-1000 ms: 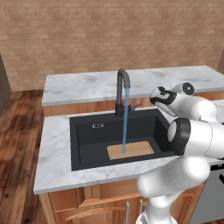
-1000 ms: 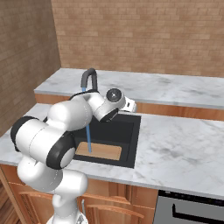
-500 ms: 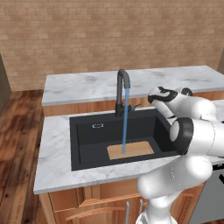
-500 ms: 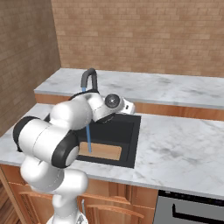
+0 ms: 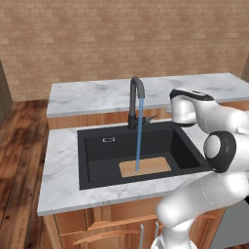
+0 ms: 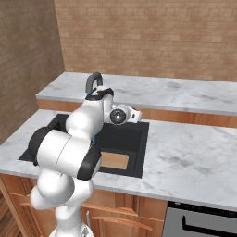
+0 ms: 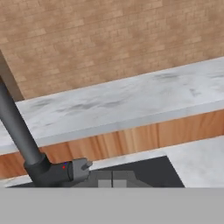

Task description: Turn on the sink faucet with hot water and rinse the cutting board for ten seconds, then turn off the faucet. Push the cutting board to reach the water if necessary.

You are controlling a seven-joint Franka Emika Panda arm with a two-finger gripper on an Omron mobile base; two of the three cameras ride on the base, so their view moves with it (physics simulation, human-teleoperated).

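The dark gooseneck faucet stands behind the black sink, and its side lever points right. A thin blue stream of water falls from the spout onto the tan cutting board, which lies flat on the basin floor. My white hand hovers over the sink's right back corner, right of the lever. In the hand view my gripper is shut on nothing, with the lever just to its left and the faucet neck beyond.
White marble counter surrounds the sink. A raised marble bar top runs behind it, below a brick wall. My arm covers the faucet base in the right base view. An oven front sits at the lower right.
My hand has turned and shifted slightly down. The water keeps running onto the board, which has not moved.
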